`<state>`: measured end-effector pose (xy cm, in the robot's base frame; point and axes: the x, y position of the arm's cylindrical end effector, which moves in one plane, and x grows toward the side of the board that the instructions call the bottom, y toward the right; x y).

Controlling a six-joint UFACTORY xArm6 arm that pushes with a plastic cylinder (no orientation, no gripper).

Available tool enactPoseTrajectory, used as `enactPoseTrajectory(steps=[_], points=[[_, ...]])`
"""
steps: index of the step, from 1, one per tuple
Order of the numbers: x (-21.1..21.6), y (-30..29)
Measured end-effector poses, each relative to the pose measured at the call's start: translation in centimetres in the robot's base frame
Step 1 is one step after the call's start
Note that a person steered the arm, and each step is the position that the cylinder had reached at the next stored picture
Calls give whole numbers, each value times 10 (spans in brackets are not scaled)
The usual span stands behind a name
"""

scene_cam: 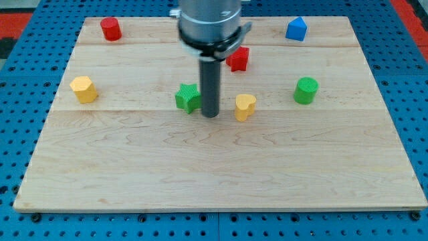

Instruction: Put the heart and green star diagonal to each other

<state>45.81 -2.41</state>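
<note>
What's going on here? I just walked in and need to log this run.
A single robot arm with a rod pushes blocks on a wooden board. My tip sits between the green star, just to its left in the view, and the yellow heart to its right. Those two now lie roughly side by side, not diagonal. Other blocks stand apart: a red block behind the rod, a green cylinder, a blue block.
</note>
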Motion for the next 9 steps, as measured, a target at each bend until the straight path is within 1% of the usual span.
enactPoseTrajectory(steps=[2,3,5,9], points=[[-27,3],[-28,3],[-36,35],[-43,36]])
